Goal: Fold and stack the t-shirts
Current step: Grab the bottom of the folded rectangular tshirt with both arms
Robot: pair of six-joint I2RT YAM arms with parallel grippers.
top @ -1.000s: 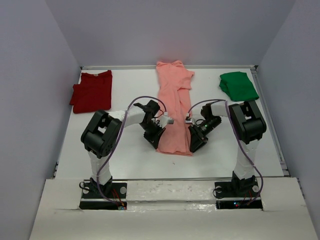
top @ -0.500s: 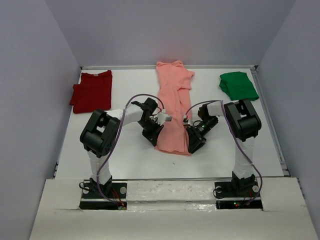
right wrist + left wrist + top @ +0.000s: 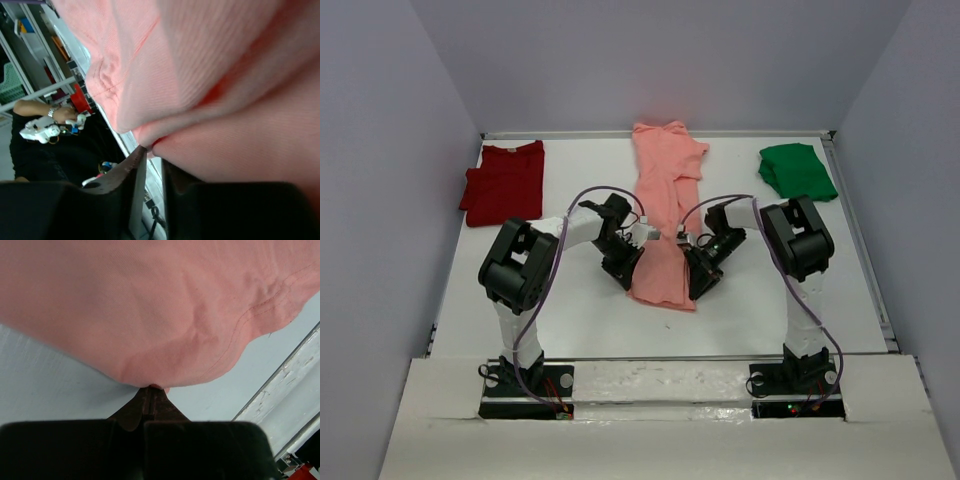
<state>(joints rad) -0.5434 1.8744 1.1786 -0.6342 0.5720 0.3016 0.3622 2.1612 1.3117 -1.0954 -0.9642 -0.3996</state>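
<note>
A salmon-pink t-shirt [image 3: 667,190] lies lengthwise down the middle of the white table, its near end lying between the two grippers. My left gripper [image 3: 636,262] is shut on the shirt's near left edge; in the left wrist view the pink cloth [image 3: 150,315] bulges above the closed jaws [image 3: 151,392]. My right gripper [image 3: 692,268] is shut on the near right edge; in the right wrist view folds of the cloth [image 3: 210,75] are pinched at the fingertips [image 3: 148,149]. A folded red t-shirt [image 3: 504,181] lies at the far left. A folded green t-shirt [image 3: 797,171] lies at the far right.
The white table [image 3: 570,300] has a raised rim along the back and right [image 3: 860,240]. Grey walls close in both sides. The arm bases stand at the near edge [image 3: 660,380]. Purple cables loop over both arms.
Both grippers have moved slightly closer together, with the pink shirt's near hem still on the table; the near part of the shirt now looks shorter and narrower.
</note>
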